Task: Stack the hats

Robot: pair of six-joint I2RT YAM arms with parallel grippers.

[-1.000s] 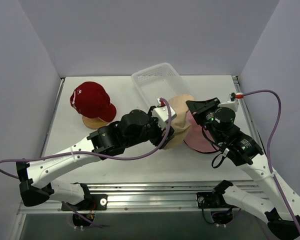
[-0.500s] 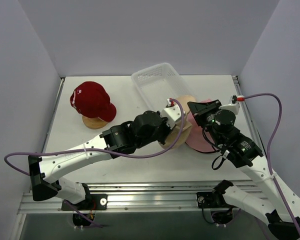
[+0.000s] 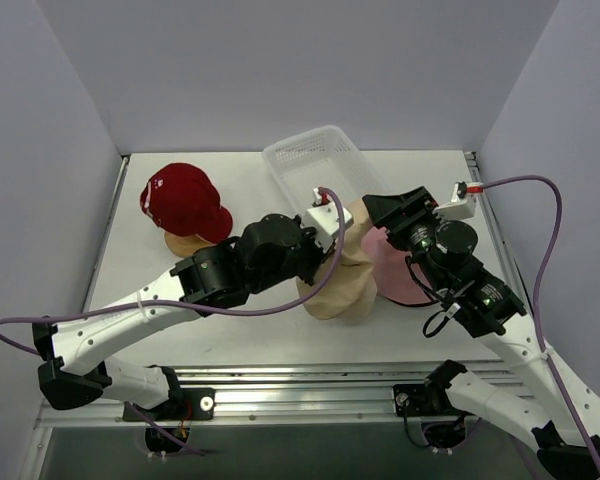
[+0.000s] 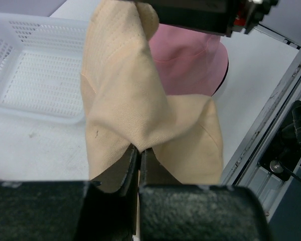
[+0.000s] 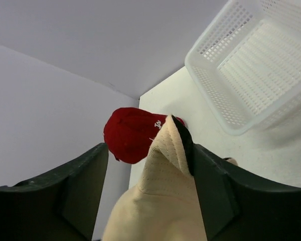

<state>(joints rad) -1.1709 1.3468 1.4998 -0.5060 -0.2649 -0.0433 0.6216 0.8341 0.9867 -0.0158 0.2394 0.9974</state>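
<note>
A tan fabric bucket hat (image 3: 345, 280) is pinched up, seemingly for stacking, by the left claw (image 4: 139, 149); the right claw (image 5: 149, 150) is spread wide around it

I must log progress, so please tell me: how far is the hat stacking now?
Done: the red cap sits on the stand. In hand: the left gripper is shut on the tan hat; the right gripper is at its top, grip unclear. Left: the tan hat and the pink hat beside it are not yet on the cap.
</note>
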